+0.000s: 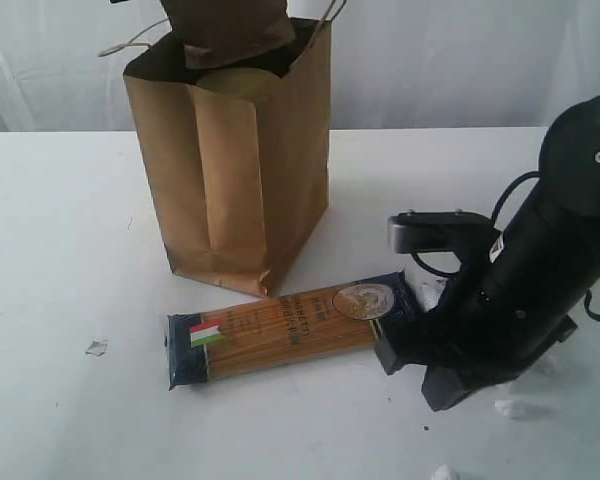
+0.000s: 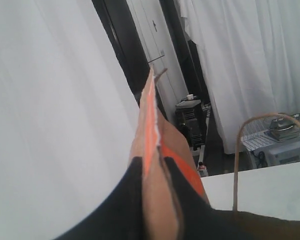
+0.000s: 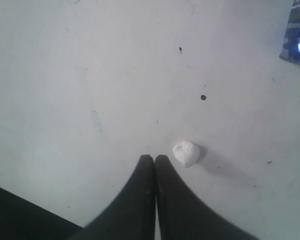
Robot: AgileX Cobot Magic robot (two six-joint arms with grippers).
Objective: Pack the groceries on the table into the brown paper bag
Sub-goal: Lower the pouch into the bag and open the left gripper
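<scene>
Spaghetti packet (image 1: 280,335) lies near the right end effector (image 3: 151,160), seemingly apart.

There is one white table (image 1: 60,260). On it is one brown paper bag (image 1: 230,180), and the bag has two loop handles (image 1: 130,45). There is one blue-ended spaghetti packet (image 1: 280,332) and one brown pouch with orange label (image 2: 167,142). One yellowish thing (image 1: 242,80) shows in the bag. Two black robot arms are there. Small white crumbs (image 1: 510,408): three, maybe four, as some are blurry.
</scene>
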